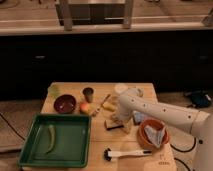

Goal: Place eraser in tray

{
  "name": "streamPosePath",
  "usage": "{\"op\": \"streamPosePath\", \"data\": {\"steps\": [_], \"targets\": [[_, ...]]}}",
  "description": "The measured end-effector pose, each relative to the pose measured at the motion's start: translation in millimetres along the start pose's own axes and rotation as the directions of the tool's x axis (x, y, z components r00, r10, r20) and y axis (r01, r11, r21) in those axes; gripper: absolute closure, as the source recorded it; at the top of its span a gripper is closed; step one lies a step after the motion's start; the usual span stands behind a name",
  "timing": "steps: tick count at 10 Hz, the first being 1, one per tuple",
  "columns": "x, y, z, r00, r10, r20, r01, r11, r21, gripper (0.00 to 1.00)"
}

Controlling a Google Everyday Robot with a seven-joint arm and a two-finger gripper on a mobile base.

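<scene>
The eraser (113, 125), a small block with a tan top and a dark base, lies on the wooden table (100, 155) just right of the tray. The green tray (75, 150) sits at the table's front left, with a long green vegetable (50, 138) lying in it. My gripper (119, 119), at the end of the white arm (155, 111) reaching in from the right, hangs right over the eraser, at or just above it. The gripper partly hides the eraser.
A dark red bowl (65, 104), a small cup (88, 94) and an orange fruit (85, 107) stand behind the tray. An orange-brown bowl (145, 137) holding a blue-grey cloth (156, 135) sits at the right. A white-handled black brush (123, 153) lies near the front edge.
</scene>
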Motion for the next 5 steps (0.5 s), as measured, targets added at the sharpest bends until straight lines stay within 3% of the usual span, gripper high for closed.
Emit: {"op": "streamPosePath", "data": {"steps": [5], "targets": [[-4.2, -0.1, -0.9, 1.000, 0.003, -0.005, -0.003, 1.000, -0.023, 0.82]]}}
